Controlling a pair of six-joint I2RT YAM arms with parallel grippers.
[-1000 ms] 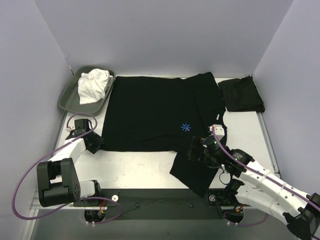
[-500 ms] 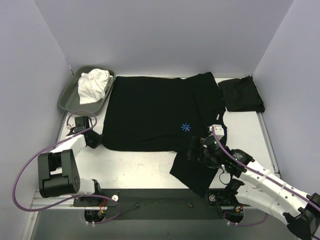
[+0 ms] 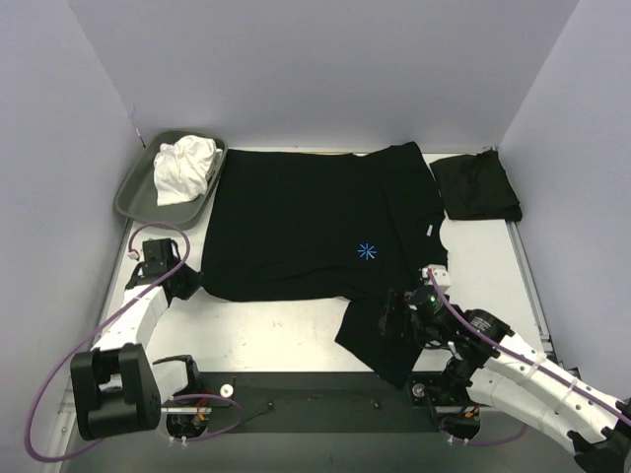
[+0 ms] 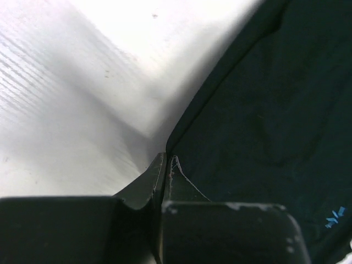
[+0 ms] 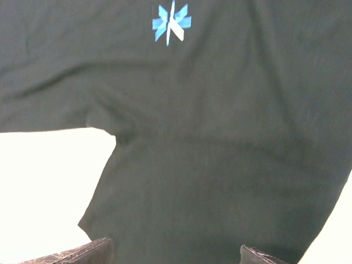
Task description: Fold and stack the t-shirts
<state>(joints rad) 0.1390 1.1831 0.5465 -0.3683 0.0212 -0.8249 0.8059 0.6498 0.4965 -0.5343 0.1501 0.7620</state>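
Observation:
A black t-shirt with a small blue mark lies spread flat mid-table, one sleeve reaching toward the near edge. My left gripper sits at its near-left corner. In the left wrist view the left gripper is shut, its tips pinching the t-shirt at that corner. My right gripper hovers over the sleeve. In the right wrist view the right gripper stands wide open above the t-shirt, the blue mark ahead. A second t-shirt lies folded at the back right.
A grey-green tray at the back left holds a crumpled white cloth. Walls close in on the left, back and right. White tabletop shows between the spread shirt and the arm bases.
My left gripper has shut at the shirt's near-left corner and its arm has shifted a little. The right gripper has drawn back toward the near edge, still open.

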